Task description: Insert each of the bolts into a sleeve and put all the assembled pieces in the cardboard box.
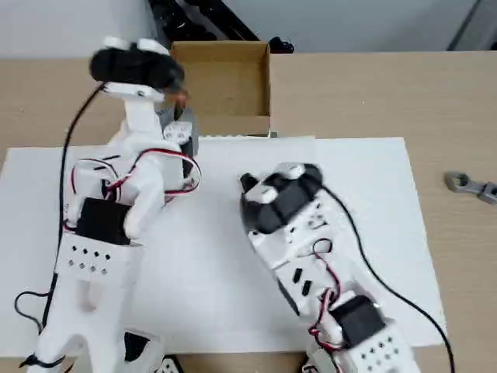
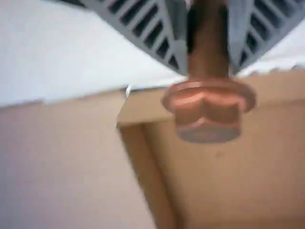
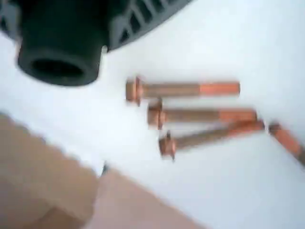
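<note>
My left gripper (image 1: 180,101) hangs at the near left corner of the open cardboard box (image 1: 229,81), shut on a copper bolt (image 2: 208,110). The bolt's flanged head points down over the box's corner (image 2: 143,143), and its grey fingers (image 2: 143,21) hide the upper shank. My right gripper (image 1: 250,186) is low over the middle of the white sheet (image 1: 357,233), shut on a black sleeve (image 3: 59,55) whose bore faces the camera. Several loose copper bolts (image 3: 183,89) lie side by side on the sheet just beyond that sleeve.
A metal wrench (image 1: 470,185) lies on the bare wooden table at the right edge. Dark equipment stands behind the box at the table's far side. Both arm bases take up the near edge of the sheet.
</note>
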You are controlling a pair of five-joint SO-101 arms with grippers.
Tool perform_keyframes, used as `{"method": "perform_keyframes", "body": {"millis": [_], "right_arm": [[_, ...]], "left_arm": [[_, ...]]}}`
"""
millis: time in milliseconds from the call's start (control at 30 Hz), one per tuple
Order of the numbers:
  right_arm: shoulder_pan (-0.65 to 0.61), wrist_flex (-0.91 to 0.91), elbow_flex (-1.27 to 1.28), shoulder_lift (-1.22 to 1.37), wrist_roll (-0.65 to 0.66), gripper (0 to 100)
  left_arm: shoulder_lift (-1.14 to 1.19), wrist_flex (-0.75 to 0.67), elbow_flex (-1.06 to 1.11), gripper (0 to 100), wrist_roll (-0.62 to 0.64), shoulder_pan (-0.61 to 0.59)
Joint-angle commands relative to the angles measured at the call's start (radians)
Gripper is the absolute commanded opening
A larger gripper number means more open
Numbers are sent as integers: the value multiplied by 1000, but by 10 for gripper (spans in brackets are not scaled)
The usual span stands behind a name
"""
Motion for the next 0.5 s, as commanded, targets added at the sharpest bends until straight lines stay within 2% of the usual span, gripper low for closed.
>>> {"method": "perform_keyframes", "body": {"millis": [0, 200, 333, 467], "right_arm": [[-13, -105, 54, -21, 11, 2], [-21, -232, 109, 88, 8, 2], [-56, -332, 87, 217, 8, 2], [-88, -340, -5, 302, 6, 2]], "left_arm": [[-44, -29, -90, 6, 63, 5], [-114, -89, -62, 5, 149, 51], [-305, -216, 113, 5, 221, 123], [-451, -296, 306, 5, 235, 121]]}}
